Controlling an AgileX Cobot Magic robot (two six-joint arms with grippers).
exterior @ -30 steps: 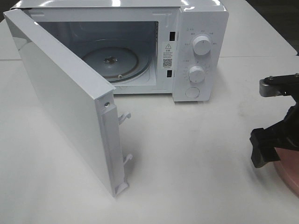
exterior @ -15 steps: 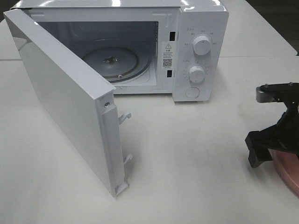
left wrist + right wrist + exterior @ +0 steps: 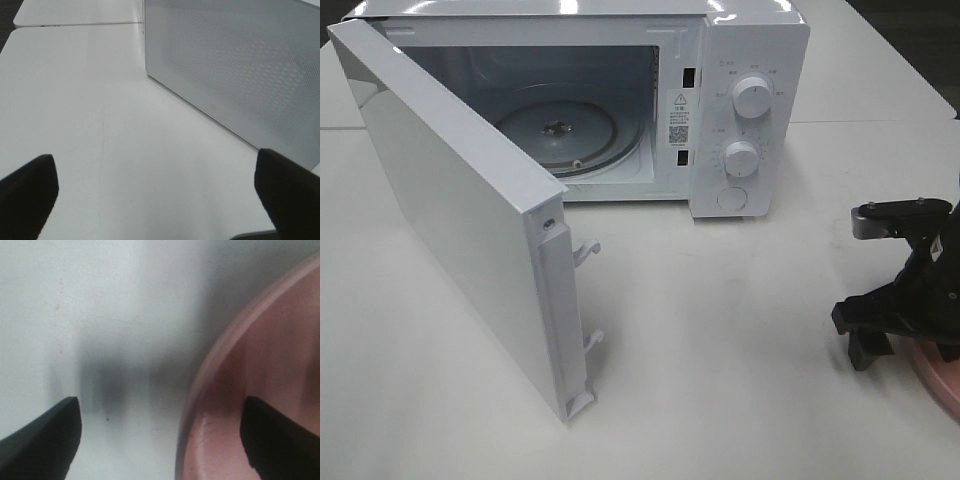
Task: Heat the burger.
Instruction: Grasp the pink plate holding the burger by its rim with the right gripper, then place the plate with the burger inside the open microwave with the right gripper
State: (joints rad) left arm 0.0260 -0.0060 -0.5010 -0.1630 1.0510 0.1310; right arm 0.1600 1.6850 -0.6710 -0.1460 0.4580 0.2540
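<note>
The burger is out of view in every frame. At the table's right edge sits a pink plate (image 3: pixel 938 375), only partly in frame. My right gripper (image 3: pixel 895 345) is down at the plate's left rim. In the right wrist view the right gripper (image 3: pixel 160 410) is open and straddles the rim of the pink plate (image 3: pixel 280 340), with one finger over the table and the other over the plate's inside. My left gripper (image 3: pixel 155 165) is open with nothing between its fingers, high over the table and facing the door's outer face (image 3: pixel 240 65).
A white microwave (image 3: pixel 750 60) stands at the back. Its door (image 3: pixel 450 220) is swung wide toward the front left, and the glass turntable (image 3: pixel 560 130) inside is bare. Bare white table lies between the door and the plate.
My right gripper has come down and a little left, onto the plate's rim. The left gripper, microwave and door are unchanged.
</note>
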